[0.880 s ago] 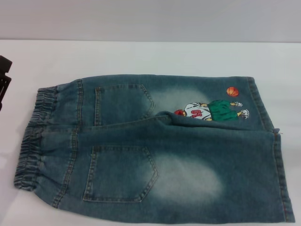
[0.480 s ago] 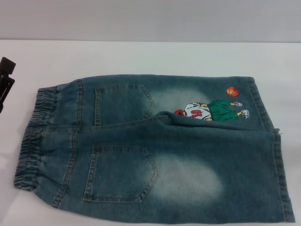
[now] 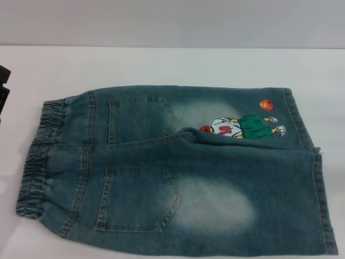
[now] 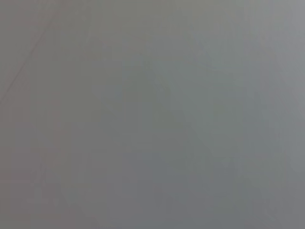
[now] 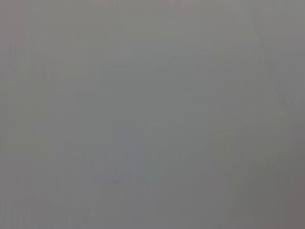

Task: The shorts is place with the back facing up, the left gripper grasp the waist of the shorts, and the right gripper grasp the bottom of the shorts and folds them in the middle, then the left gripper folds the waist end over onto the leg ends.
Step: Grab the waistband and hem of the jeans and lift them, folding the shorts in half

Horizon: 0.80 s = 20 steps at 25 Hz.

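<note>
The shorts [image 3: 178,172] lie flat on the white table [image 3: 161,65] in the head view, back up, with both patch pockets showing. The waist of the shorts [image 3: 38,156], a ruffled elastic band, is at the left. The bottom of the shorts, two straight leg hems [image 3: 319,205], is at the right, and the far hem [image 3: 295,116] lies beside the cartoon print [image 3: 242,127]. Only a black piece of my left gripper [image 3: 2,89] shows at the left edge, apart from the waistband. My right gripper is out of view. Both wrist views show only plain grey.
Bare white table runs behind the shorts up to a grey wall [image 3: 172,21]. The near leg reaches the bottom edge of the head view. A narrow strip of table lies left of the waistband.
The black piece of my left gripper has drawn back toward the left edge and shows less than half a second ago. The shorts have not moved.
</note>
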Available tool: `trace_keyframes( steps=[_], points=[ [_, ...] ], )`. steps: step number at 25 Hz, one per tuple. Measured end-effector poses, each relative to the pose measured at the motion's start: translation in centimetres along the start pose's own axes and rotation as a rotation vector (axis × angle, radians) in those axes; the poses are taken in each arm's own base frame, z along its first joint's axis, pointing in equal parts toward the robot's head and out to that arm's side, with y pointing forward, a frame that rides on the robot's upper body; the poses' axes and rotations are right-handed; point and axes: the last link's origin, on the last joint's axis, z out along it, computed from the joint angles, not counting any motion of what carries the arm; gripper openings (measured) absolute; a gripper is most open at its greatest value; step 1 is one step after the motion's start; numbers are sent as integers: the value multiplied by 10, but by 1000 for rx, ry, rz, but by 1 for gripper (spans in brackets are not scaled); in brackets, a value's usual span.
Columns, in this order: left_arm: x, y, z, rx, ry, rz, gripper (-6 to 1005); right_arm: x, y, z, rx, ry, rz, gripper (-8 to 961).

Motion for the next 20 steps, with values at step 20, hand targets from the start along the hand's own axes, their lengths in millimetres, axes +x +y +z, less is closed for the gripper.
trace_keyframes(
  steps=[20],
  points=[
    [-3, -3, 0, 8, -32, -27, 840, 0, 2, 2, -4, -2, 2, 630]
  ],
)
